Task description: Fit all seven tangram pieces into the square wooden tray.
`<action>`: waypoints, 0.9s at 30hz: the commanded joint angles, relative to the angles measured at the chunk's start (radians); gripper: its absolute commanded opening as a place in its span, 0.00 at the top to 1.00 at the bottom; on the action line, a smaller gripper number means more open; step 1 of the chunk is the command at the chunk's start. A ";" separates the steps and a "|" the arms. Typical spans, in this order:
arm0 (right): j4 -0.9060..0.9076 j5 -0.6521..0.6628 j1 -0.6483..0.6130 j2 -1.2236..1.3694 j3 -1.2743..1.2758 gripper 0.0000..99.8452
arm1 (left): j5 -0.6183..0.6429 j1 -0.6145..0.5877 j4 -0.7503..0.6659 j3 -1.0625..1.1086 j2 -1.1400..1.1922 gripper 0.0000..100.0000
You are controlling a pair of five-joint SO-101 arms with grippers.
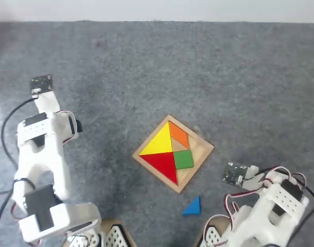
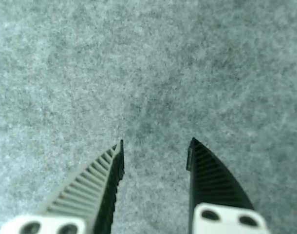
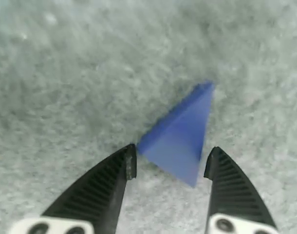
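The square wooden tray [image 1: 204, 146] lies turned like a diamond at the middle of the grey mat. It holds a yellow triangle [image 1: 158, 143], an orange piece [image 1: 178, 135], a red triangle [image 1: 163, 164] and a green square [image 1: 184, 159]. A blue triangle [image 1: 192, 206] lies loose on the mat just in front of the tray. In the right wrist view the blue triangle [image 3: 182, 131] has its near corner between the fingertips of my open right gripper [image 3: 172, 158], not clamped. My left gripper [image 2: 156, 146] hangs open over bare mat, holding nothing.
The left arm [image 1: 41, 154] stands at the left side of the mat, well away from the tray. The right arm [image 1: 273, 203] sits at the front right corner. The grey mat [image 1: 198, 67] stretches to a pale back edge.
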 commanded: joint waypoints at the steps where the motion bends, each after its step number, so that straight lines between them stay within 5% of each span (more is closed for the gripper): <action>1: -0.018 -0.018 -0.054 -0.012 0.014 0.76 | 0.009 0.005 -0.005 -0.005 -0.032 0.79; 7: -0.019 -0.143 -0.140 -0.012 0.015 0.77 | 0.009 0.005 -0.011 0.010 -0.040 0.79; 14: -0.018 -0.144 -0.139 -0.012 0.017 0.96 | 0.009 0.005 -0.011 0.010 -0.040 0.79; 21: -0.018 -0.157 -0.139 -0.021 0.006 0.94 | 0.009 0.005 -0.011 0.010 -0.040 0.79; 27: -0.016 -0.373 -0.143 -0.021 -0.135 0.94 | 0.009 0.008 -0.012 0.012 -0.038 0.79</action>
